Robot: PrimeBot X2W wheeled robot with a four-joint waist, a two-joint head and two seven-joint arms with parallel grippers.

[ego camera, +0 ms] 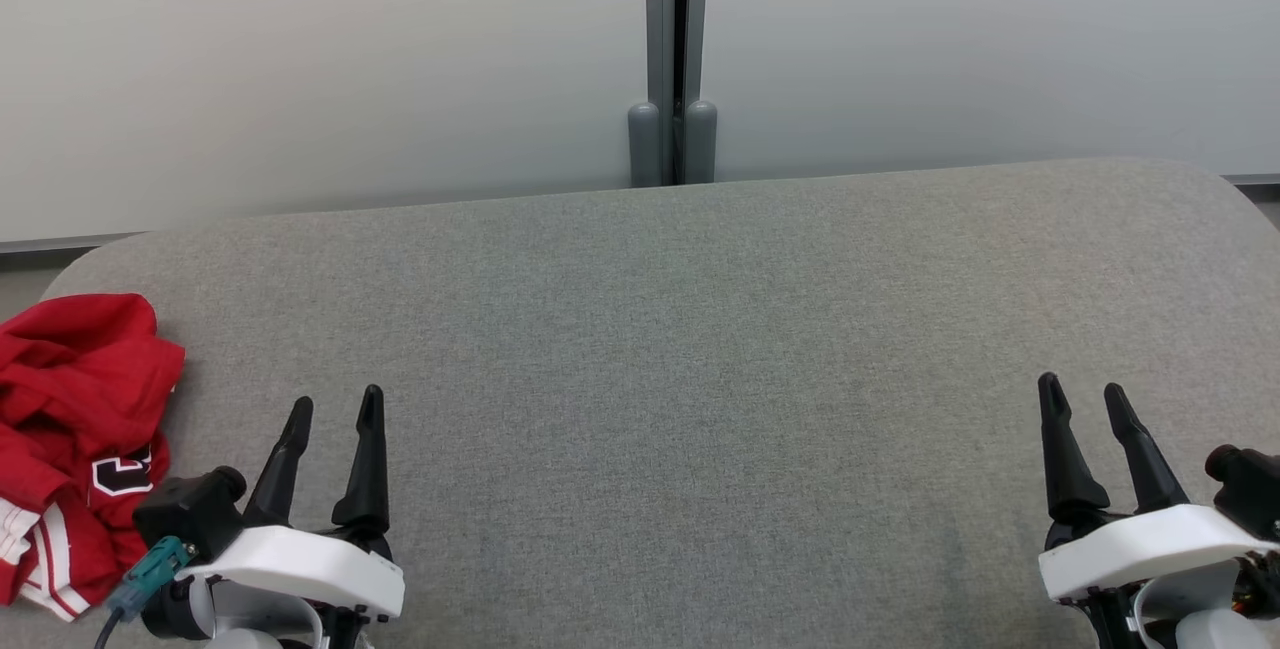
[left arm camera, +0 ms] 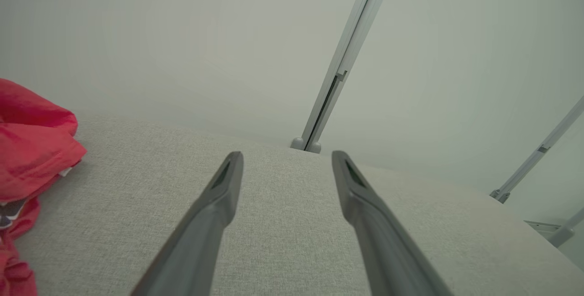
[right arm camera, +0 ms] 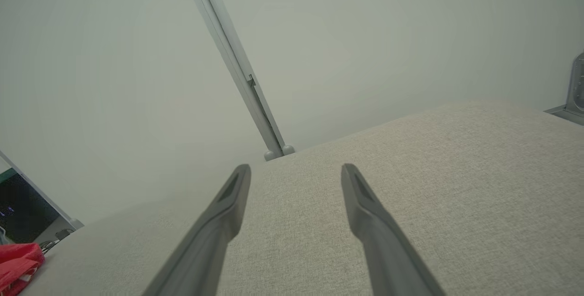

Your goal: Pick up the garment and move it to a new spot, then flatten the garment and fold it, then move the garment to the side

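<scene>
Fabric lay bunched at the lower left of the head view: the crumpled red garment with white trim (ego camera: 75, 429) sat untouched at the left edge of the grey cloth-covered table (ego camera: 700, 349). Our left gripper (ego camera: 336, 399) hovered just beside it and our right gripper (ego camera: 1080, 384) at the lower right, well apart. Both had jaws spread and empty, which we judged as readiness for the first pick-up.

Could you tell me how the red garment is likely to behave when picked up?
The red garment lies crumpled in soft folds, so it will probably droop and unfurl when lifted. It looks like thin cloth, likely light. On the textured table it may drag, not slide.
</scene>
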